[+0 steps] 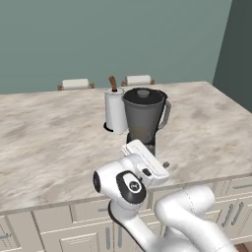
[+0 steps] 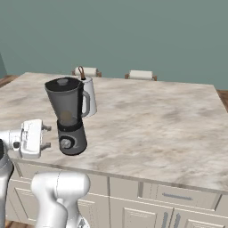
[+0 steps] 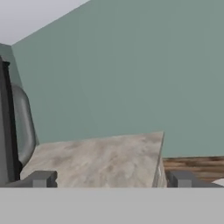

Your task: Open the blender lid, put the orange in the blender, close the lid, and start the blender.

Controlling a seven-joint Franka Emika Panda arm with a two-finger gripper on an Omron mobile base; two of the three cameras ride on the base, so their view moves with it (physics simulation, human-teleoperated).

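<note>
Marble-patterned bench (image 1: 44, 142) with pale panelled cabinet fronts (image 2: 178, 202) below its near edge. A white paper-towel roll (image 1: 115, 110) stands upright on the bench on a dark base, its brown-tipped post (image 1: 113, 82) rising above the roll. Two pale-seated stools (image 1: 75, 84) stand at the far edge of the bench. Teal wall (image 2: 133, 31) behind; wooden floor (image 3: 197, 165) beside the bench end.

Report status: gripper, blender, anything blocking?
Gripper open, empty, low beside the blender base. Blender lid on the jar. Something orange-tinted shows inside the jar, too blurred to call. Paper-towel roll close behind; nothing blocking.
</note>
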